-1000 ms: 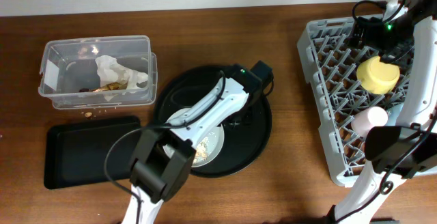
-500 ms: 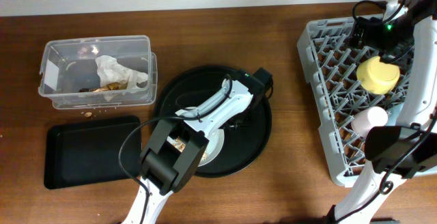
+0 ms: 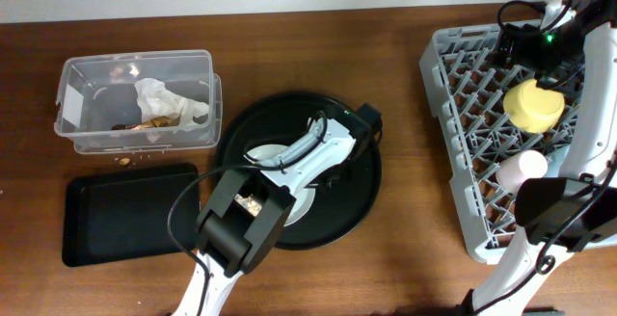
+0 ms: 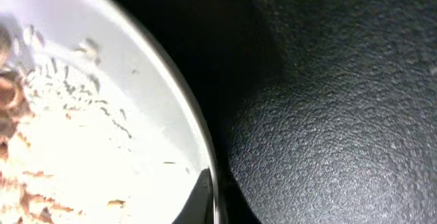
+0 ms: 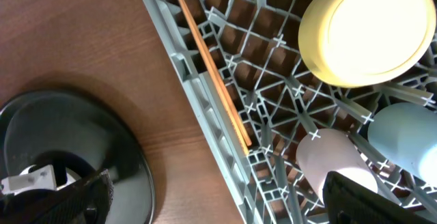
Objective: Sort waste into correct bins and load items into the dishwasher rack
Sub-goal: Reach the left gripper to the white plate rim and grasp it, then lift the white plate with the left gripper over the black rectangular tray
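- Versus a second ago: your left arm (image 3: 289, 162) has swung lower across the round tray (image 3: 362, 196), and its wrist sits further down and left. The right side has not moved.
- Left arm pose: it reaches from the bottom edge up and right over the plate (image 3: 258, 152), then folds back down. The left claw (image 3: 333, 167) is tucked underneath, near the plate's right rim.
- Left claw state: closed. The wrist view shows two dark fingertips (image 4: 201, 195), on the plate rim at bottom centre.
- Right arm (image 3: 578, 152) is parked over the rack (image 3: 453, 143). The right claw (image 5: 215, 186) has its fingers wide apart, holding nothing.
- Left wrist only: pale crumbs and tan scraps (image 4: 27, 176) cover the plate's left part. Overhead shows only a small patch of them beside the arm.
- Right wrist only: blue cup (image 5: 410, 142) beside the pink cup (image 5: 334, 159), and chopsticks (image 5: 212, 70) along the rack's edge.
- Bowl (image 3: 533, 104) is in the rack, right of centre.
- Overhead only: wrapper (image 3: 166, 99) and more scraps are in the tub (image 3: 82, 70), upper left. The flat tray (image 3: 125, 215) lies below it.
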